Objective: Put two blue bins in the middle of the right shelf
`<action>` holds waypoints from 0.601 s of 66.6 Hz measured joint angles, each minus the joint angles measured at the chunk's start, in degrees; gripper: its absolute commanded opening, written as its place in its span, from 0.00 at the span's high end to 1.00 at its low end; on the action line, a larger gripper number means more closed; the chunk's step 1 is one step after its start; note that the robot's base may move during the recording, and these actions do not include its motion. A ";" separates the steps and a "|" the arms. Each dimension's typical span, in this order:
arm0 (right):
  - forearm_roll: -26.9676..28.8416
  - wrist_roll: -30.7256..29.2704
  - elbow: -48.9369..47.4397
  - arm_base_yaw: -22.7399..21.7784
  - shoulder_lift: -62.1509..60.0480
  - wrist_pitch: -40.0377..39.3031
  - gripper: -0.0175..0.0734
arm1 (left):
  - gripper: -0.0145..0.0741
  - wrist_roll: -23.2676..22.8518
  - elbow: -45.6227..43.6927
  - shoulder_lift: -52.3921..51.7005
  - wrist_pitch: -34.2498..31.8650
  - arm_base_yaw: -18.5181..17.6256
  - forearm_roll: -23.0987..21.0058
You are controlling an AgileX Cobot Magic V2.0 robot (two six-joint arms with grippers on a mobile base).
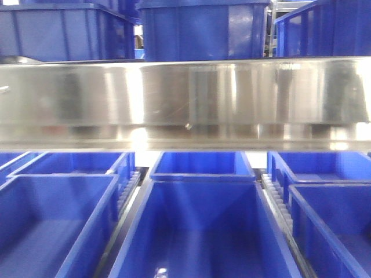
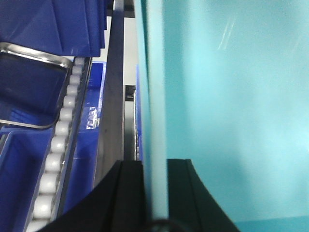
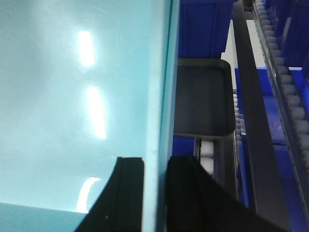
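Note:
A large blue bin (image 1: 203,231) fills the lower middle of the front view, its open inside facing me. Both wrist views show a different, pale teal bin. In the left wrist view my left gripper (image 2: 155,193) is shut on the bin's thin side wall (image 2: 157,96), one black finger (image 2: 128,193) on each face. In the right wrist view my right gripper (image 3: 155,193) is shut on the opposite wall (image 3: 161,72) in the same way. The bin's inside (image 3: 72,96) lies left of that wall. Neither gripper shows in the front view.
A steel shelf beam (image 1: 185,98) crosses just above the blue bin, with more blue bins (image 1: 203,29) on the level above. Blue bins stand left (image 1: 46,226), right (image 1: 336,220) and behind (image 1: 200,165). Roller tracks (image 2: 58,150) (image 3: 285,87) and a dark tray (image 3: 203,96) flank it.

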 measured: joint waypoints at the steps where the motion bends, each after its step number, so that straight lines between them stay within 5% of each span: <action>1: 0.00 0.00 0.00 0.00 0.00 0.00 0.99 | 0.96 0.00 0.00 0.00 0.00 0.00 0.00; 40: -0.23 0.00 0.00 -0.14 0.00 0.00 0.99 | 0.96 0.12 -0.04 0.57 -0.66 0.00 0.00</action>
